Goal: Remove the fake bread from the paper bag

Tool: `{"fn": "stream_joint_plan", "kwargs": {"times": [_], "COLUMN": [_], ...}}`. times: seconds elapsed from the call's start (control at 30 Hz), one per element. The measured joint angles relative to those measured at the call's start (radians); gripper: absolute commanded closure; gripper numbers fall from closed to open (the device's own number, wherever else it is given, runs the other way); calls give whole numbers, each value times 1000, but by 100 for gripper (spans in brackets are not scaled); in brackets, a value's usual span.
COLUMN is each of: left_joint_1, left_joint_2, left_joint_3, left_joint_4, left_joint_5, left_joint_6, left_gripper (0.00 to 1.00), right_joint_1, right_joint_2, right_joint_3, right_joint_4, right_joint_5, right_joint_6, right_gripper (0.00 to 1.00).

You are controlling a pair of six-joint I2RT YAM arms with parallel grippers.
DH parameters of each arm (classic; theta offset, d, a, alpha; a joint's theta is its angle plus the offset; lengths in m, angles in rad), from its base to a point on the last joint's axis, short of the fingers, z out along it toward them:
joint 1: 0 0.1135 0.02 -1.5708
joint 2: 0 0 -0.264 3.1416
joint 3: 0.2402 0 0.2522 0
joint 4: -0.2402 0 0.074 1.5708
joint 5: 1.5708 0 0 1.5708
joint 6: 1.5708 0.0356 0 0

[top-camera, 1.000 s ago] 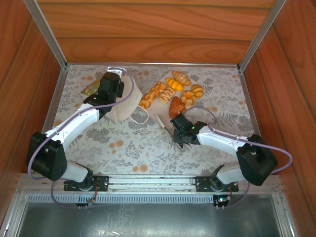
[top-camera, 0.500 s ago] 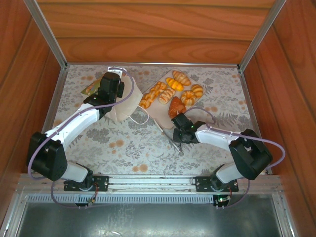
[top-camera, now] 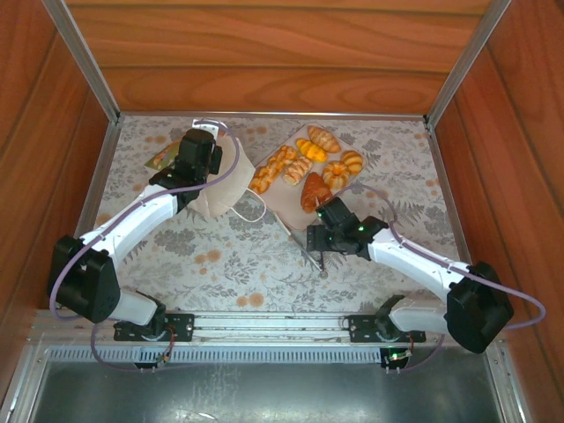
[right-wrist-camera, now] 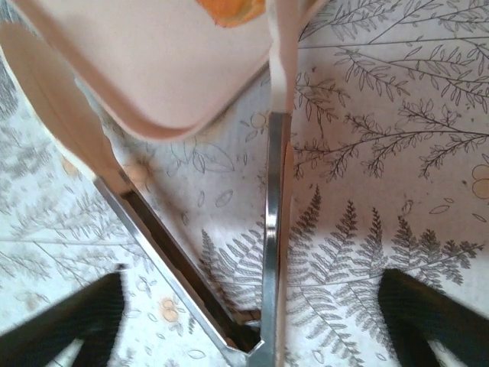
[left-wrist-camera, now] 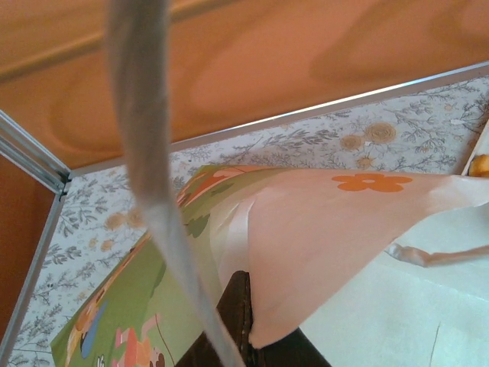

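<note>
When looked at from above, found the fake bread [top-camera: 308, 163] out on the pink tray [top-camera: 280, 197], golden pieces bunched close together toward the far side of the table [top-camera: 220, 256]. Saw the right gripper [top-camera: 321, 240] just on the near side of that tray, apart from the bread, with the brown piece nearest to it. Found its jaws spread wide and holding nothing. In the right wrist view, noted a dark finger [right-wrist-camera: 84, 317] at each lower corner, with metal tongs [right-wrist-camera: 271, 229] lying flat on the printed cloth between them, touching neither. Saw the tongs splayed in a V, pale tips up by the rounded corner of the pink tray [right-wrist-camera: 153, 69], and a sliver of orange bread [right-wrist-camera: 229, 9] at the top edge. Saw the paper bag [top-camera: 218, 192] just beside the tray on its left, one cord loop lying toward it. Found the left gripper [top-camera: 196, 157] on the bag's far upper part, well apart from the bread. In the left wrist view, saw its dark fingers [left-wrist-camera: 238, 325] closed on a fold of the bag's pale paper [left-wrist-camera: 328, 237], with a blurred cord handle [left-wrist-camera: 141, 153] crossing in front. Could not tell whether any bread lay inside the bag
</note>
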Motion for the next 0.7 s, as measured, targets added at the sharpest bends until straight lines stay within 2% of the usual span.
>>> {"fn": "stream_joint_plan", "kwargs": {"times": [0.3, 0.7], "left_joint_1": [0, 0], "left_joint_2": [0, 0], "left_joint_3": [0, 0], "left_joint_4": [0, 0], "left_joint_5": [6, 6], "left_joint_6": [-10, -10], "left_gripper": [100, 100], "right_joint_1": [108, 137], "right_joint_2": [128, 296], "right_joint_3": [0, 34], "right_joint_4": [-7, 44], "right_joint_5": [32, 74], "right_joint_6": [-42, -63], "right_gripper": [0, 1]}}
